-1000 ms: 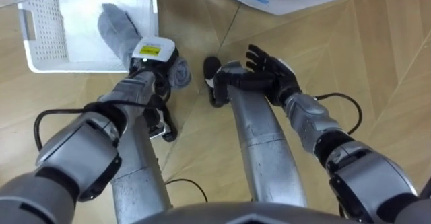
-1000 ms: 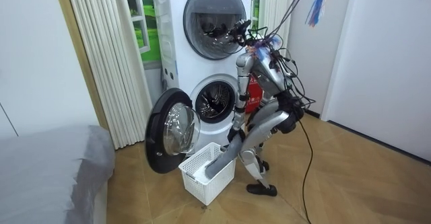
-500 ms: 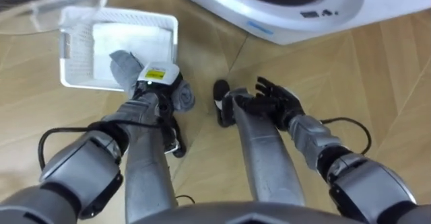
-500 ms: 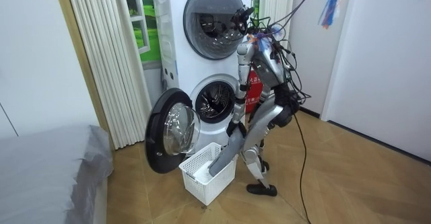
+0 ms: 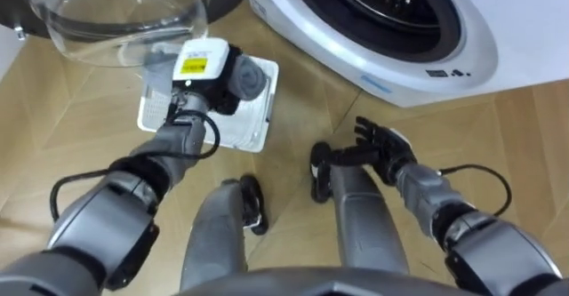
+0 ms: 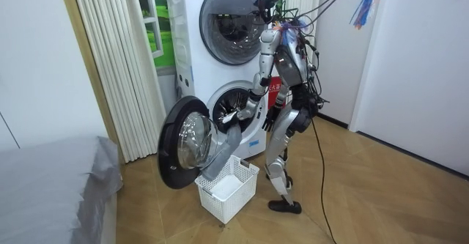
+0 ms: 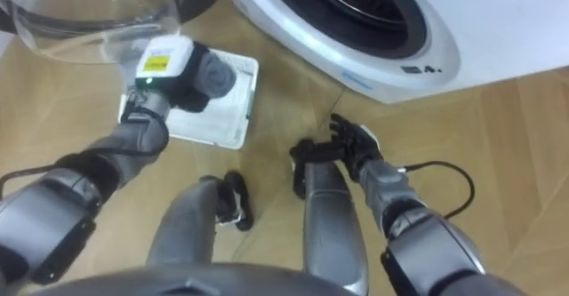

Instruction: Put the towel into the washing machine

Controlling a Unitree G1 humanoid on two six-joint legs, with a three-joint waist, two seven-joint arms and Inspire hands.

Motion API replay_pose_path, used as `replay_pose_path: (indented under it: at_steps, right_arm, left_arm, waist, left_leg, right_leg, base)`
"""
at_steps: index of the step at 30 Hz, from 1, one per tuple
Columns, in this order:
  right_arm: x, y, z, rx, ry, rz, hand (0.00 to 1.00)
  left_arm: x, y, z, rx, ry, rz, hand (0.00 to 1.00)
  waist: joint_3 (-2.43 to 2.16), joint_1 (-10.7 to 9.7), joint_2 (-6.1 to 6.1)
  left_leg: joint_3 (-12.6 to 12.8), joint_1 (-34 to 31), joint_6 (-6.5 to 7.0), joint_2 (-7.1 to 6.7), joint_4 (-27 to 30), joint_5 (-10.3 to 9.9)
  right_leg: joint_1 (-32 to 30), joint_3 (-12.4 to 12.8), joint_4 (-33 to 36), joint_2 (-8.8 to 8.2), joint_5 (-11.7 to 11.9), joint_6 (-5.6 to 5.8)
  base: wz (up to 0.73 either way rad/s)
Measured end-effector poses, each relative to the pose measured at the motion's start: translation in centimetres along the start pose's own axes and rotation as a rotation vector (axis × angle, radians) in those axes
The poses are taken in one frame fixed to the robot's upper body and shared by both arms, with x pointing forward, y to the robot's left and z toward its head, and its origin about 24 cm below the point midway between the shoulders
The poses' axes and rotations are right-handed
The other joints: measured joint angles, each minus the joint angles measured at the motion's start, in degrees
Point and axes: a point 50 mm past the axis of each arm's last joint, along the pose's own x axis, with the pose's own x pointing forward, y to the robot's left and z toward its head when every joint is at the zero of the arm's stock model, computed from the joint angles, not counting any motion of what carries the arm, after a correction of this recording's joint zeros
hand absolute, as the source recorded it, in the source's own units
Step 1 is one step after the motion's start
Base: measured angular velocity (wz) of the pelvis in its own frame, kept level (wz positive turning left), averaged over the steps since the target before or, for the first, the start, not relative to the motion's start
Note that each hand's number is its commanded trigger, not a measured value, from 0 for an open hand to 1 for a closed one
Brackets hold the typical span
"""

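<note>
**Towel up in the left hand, over the basket**

I have the left hand (image 5: 209, 74) closed round the grey towel (image 5: 245, 81), holding it above the white basket (image 5: 258, 134) on the floor. In the room view the towel hangs from that hand down toward the basket's rim. The robot stands just before the lower washing machine (image 5: 418, 38), whose glass door (image 5: 116, 16) is swung wide open. My right hand (image 5: 384, 143) sits low by the right leg, fingers spread, holding nothing.
</note>
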Motion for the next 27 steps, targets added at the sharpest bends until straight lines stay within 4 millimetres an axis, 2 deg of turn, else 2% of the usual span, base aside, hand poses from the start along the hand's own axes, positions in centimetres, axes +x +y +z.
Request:
replay_pose_path:
  at_steps: [3,7,11,14,17,19,21,27]
  right_arm:
    - [-0.1,0.2,-0.3,-0.013,0.009,0.015,0.0]
    - [-0.1,0.5,-0.5,-0.033,0.01,0.044,0.0]
    - [-0.1,0.6,-0.6,-0.041,0.012,0.051,0.0]
    - [-0.1,0.8,-0.7,-0.072,0.014,0.062,0.0]
    - [-0.2,0.7,-1.0,-0.068,0.024,0.062,0.0]
    - [-0.3,0.8,-1.3,-0.063,0.037,0.064,0.0]
    - [-0.3,1.1,-1.9,-0.045,0.054,0.068,0.0]
    - [-0.4,0.9,-2.1,-0.01,0.059,0.056,0.0]
  left_arm:
    - [0.0,0.1,1.6,-0.133,-0.015,0.028,1.0]
    - [-0.3,0.1,3.4,-0.369,-0.021,0.018,1.0]
    - [-0.5,-0.6,4.6,-0.648,0.018,-0.088,1.0]
    - [-0.6,-1.1,4.9,-0.825,0.041,-0.182,1.0]
    - [-0.9,-1.8,5.4,-0.977,0.04,-0.293,1.0]
    - [-1.2,-2.2,5.6,-1.062,0.036,-0.354,1.0]
    - [-1.7,-2.7,5.6,-1.185,0.039,-0.417,1.0]
    - [-2.4,-3.0,5.9,-1.459,0.011,-0.526,1.0]
  waist:
    - [-0.03,0.29,-0.06]
    - [-0.08,0.45,-0.09]
    - [-0.26,1.36,-0.27]
    - [-0.71,1.63,-0.44]
    - [-0.84,1.57,-0.55]
    - [-1.1,1.69,-0.74]
    - [-1.87,1.66,-1.03]
    - [-2.16,1.69,-1.03]
  left_leg:
    - [-0.33,0.85,0.02,-0.68,-1.62,0.53]
    - [-0.47,0.58,0.01,-0.6,-2.0,0.63]
    - [-0.57,0.76,-0.02,-0.32,-1.94,0.67]
    - [-0.63,0.84,-0.02,-0.33,-1.98,0.68]
    - [-1.15,1.98,0.02,-0.41,-1.99,0.71]
    - [-1.21,3.19,0.01,-0.34,-2.1,0.73]
    - [-1.58,4.27,-0.04,0.17,-2.74,0.96]
    - [-2.1,4.57,0.2,0.16,-4.12,2.45]
  right_leg:
    - [0.89,-0.16,-0.87,-0.09,0.16,0.23]
    - [1.07,-0.57,-1.74,-0.08,0.25,0.3]
    - [1.22,-0.56,-1.6,-0.06,0.32,0.47]
    - [1.39,-0.81,-1.61,-0.15,0.37,0.53]
    - [2.99,-1.4,-1.88,-0.28,0.38,0.52]
    - [4.63,-1.82,-2.83,-0.13,0.48,0.4]
    - [6.4,-1.94,-5.01,0.33,1.42,0.4]
    - [7.88,-2.37,-7.96,1.03,3.61,0.61]
  base:
    - [0.06]
    - [0.03]
    - [0.0]
    - [0.03]
    - [0.08]
    - [0.04]
    - [-0.04]
    - [0.03]
